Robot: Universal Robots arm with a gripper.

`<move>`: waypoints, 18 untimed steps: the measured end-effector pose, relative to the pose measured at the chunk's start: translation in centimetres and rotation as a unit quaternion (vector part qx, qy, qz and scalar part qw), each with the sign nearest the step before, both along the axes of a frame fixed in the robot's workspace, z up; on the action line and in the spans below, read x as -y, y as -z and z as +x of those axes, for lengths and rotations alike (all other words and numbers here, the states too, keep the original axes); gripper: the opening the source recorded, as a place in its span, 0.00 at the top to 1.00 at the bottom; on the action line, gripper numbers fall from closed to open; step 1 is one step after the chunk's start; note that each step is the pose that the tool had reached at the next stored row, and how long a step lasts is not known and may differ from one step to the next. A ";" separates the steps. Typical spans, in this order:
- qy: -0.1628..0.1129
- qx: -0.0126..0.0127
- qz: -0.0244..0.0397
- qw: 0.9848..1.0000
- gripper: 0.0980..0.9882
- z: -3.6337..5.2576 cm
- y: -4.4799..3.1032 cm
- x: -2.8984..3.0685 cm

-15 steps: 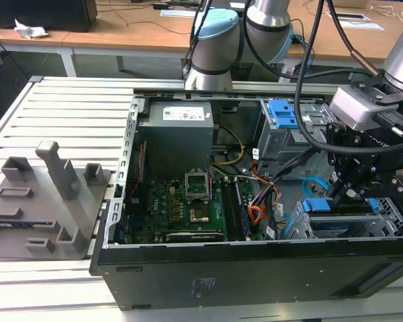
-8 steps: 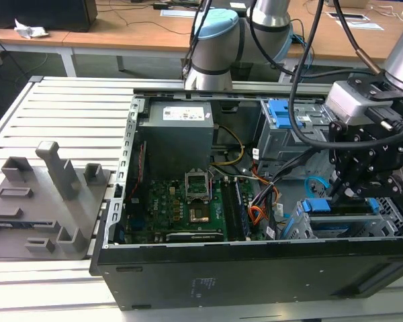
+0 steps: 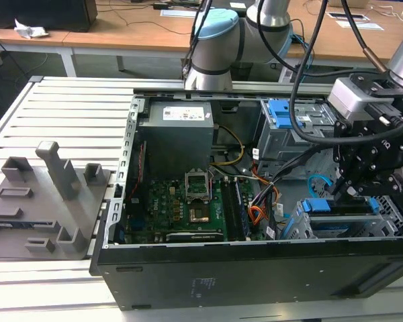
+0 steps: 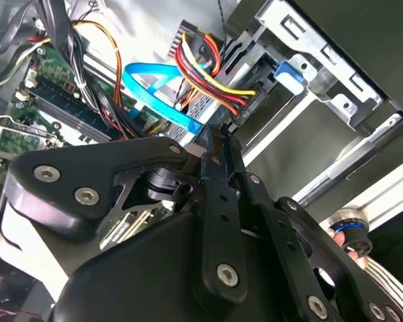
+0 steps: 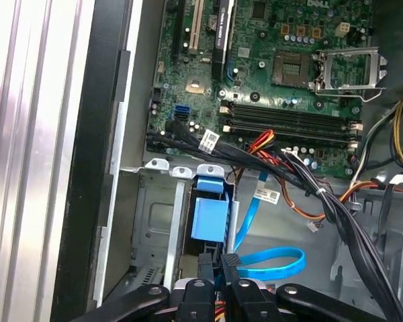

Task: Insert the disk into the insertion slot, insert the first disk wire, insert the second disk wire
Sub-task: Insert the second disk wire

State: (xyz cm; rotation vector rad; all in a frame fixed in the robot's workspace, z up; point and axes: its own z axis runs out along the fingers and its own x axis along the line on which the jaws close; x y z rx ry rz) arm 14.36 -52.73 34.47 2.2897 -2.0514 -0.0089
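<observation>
I saw the disk (image 3: 341,213) already seated in the insertion slot (image 3: 309,231) at the near corner of the open computer case (image 3: 255,268), on the exterior view's right, its blue carrier showing at the bay's mouth; in the first wrist view the carrier's blue tab (image 5: 209,218) stood between the grey bay walls (image 5: 154,215). The first disk wire (image 4: 208,70), a bundle of orange, red, yellow and black strands, ran into the back of the drive in the second wrist view. The second disk wire (image 5: 275,263) looped just beside it as a light-blue flat cable, and its end lay at the gripper (image 5: 223,268) tips. The fingers (image 4: 218,144) were drawn narrow, close together at that blue cable's plug, though I could not tell whether they truly pinched it. Farther out sat the motherboard (image 3: 181,204), the power supply (image 3: 178,134), and a grey fixture (image 3: 47,194) on the slatted table (image 3: 74,100).
</observation>
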 end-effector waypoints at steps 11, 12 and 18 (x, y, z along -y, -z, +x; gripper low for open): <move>0.011 -0.001 0.000 1.000 0.93 0.56 0.24 0.09; 0.011 -0.001 0.000 1.000 0.93 0.56 0.26 0.10; 0.020 -0.001 0.000 1.000 0.93 0.56 0.42 0.26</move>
